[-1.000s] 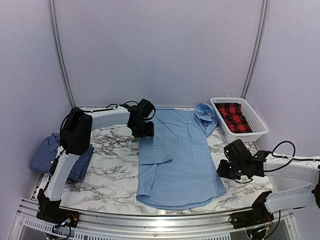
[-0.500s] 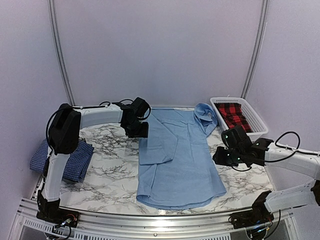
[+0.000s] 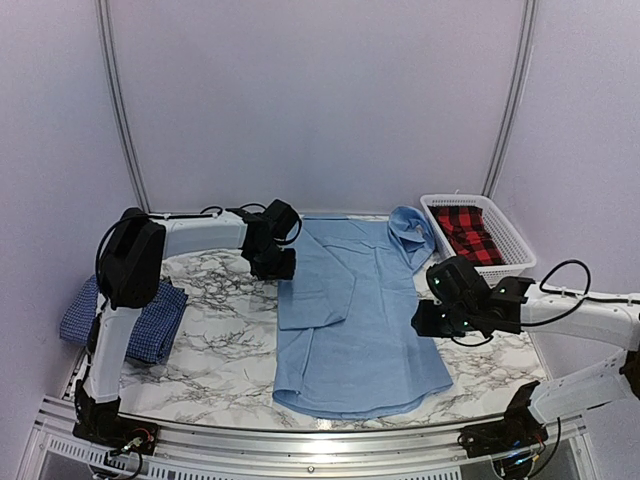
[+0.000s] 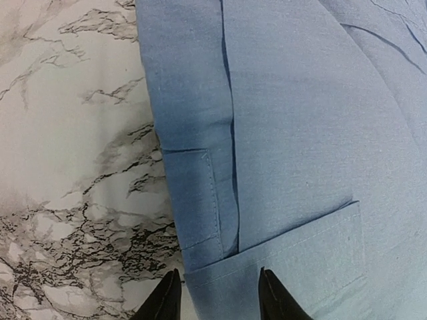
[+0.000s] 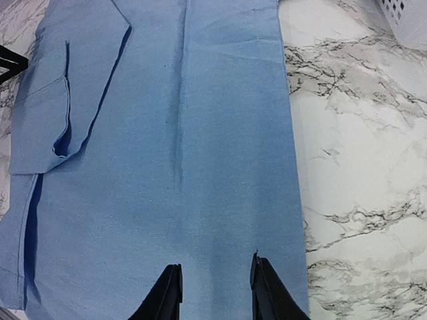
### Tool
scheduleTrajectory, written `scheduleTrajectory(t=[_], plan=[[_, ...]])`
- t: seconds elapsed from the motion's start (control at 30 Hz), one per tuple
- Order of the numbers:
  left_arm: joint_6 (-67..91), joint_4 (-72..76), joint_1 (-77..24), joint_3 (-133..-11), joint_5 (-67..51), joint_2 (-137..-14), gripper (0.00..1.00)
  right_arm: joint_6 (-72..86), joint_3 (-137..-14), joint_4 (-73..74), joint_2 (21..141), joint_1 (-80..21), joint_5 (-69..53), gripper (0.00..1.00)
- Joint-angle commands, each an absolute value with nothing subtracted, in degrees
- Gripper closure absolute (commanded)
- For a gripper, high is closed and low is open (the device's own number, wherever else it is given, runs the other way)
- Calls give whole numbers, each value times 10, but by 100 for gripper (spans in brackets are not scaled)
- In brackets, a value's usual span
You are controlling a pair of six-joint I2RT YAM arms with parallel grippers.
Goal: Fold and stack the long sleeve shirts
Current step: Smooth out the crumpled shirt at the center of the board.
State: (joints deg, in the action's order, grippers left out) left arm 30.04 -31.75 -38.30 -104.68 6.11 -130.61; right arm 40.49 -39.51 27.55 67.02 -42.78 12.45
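The light blue long sleeve shirt (image 3: 350, 320) lies flat in the middle of the marble table, one sleeve folded across its body, collar at the far end. The dark blue checked shirt (image 3: 120, 315) lies folded at the table's left edge. My left gripper (image 3: 274, 262) is low at the blue shirt's far left edge. In the left wrist view it (image 4: 217, 299) stands open, its fingers either side of the corner of the sleeve cuff (image 4: 287, 257). My right gripper (image 3: 428, 318) hovers open over the shirt (image 5: 167, 133) just inside its right edge, nothing held (image 5: 213, 292).
A white basket (image 3: 520, 250) holding a red and black plaid cloth (image 3: 468, 235) stands at the back right, its corner (image 5: 408, 19) close to my right arm. Bare marble (image 4: 67, 133) lies between the two shirts and right of the blue one.
My right gripper has moved left and away from me, onto the shirt's right edge. The left gripper shifted slightly left at the cuff and its jaws have narrowed.
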Motion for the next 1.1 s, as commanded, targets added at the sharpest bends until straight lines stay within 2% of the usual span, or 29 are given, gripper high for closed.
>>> scheduleTrajectory(t=[0.0,0.27,0.4,0.73,1.07], plan=[[312,-324,-383,-1037,72,-1322,59,416,-413,270,675,-439,134,68],[325,-323,-383,-1036,68,-1328,60,417,-411,268,676,-443,133,68],[329,-321,-383,-1034,65,-1322,68,417,-411,267,677,-445,130,69],[327,-316,-384,-1015,63,-1283,100,426,-421,260,690,-471,132,69],[326,-306,-382,-982,98,-1180,100,472,-494,235,787,-591,139,69]])
